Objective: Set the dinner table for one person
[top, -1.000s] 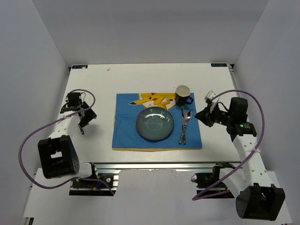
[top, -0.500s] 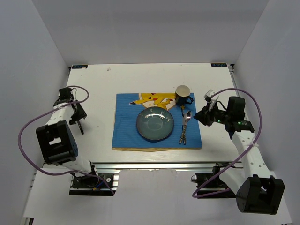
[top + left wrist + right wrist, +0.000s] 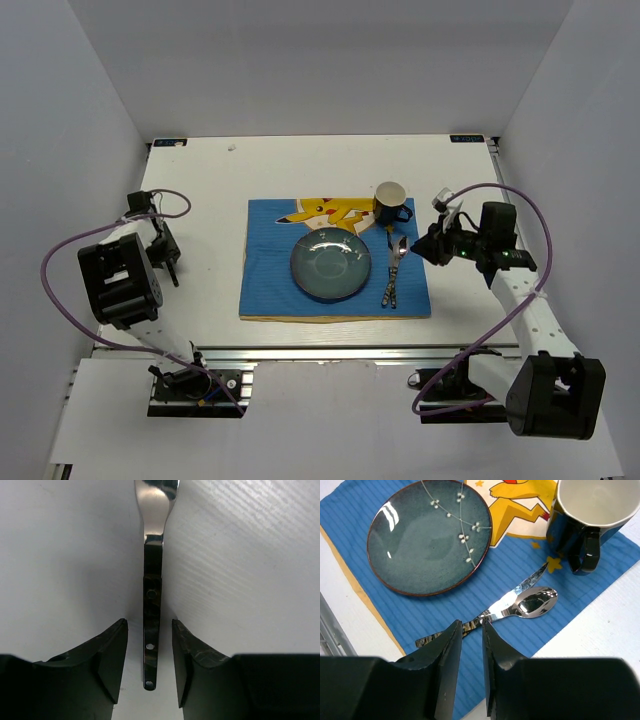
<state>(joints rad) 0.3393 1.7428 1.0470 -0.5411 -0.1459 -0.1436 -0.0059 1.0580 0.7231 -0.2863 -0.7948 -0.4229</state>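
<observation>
Down on the white bench (image 3: 200,170), which fills the middle of the overhead view with its silver rail (image 3: 330,352) along the near edge, a blue striped mat (image 3: 265,290) lies in the centre. On it are a dark teal plate (image 3: 329,264), a navy cup (image 3: 391,202) at its far right corner, and a spoon (image 3: 535,602) and knife (image 3: 527,585) lying together right of the plate. None of these has shifted over the last second. What has changed is the arms. The left gripper (image 3: 172,270) has swung away from the mat toward the bench's left edge, and the arm's big black joint has turned with it. Its wrist camera shows the fingers (image 3: 112,655) spread apart, low over the bare bench. A black-handled piece of cutlery (image 3: 152,580) lies between them, and neither finger touches it. The cutlery's silver head runs out of the top of that view, so I can't say what kind it is. The right gripper (image 3: 471,630) has drawn slightly in toward the mat's right edge, near the spoon, and the arm behind it has pulled closer to the bench. It hangs above that edge with its fingers (image 3: 450,650) brought almost together, a slim gap between them and nothing held in it.
</observation>
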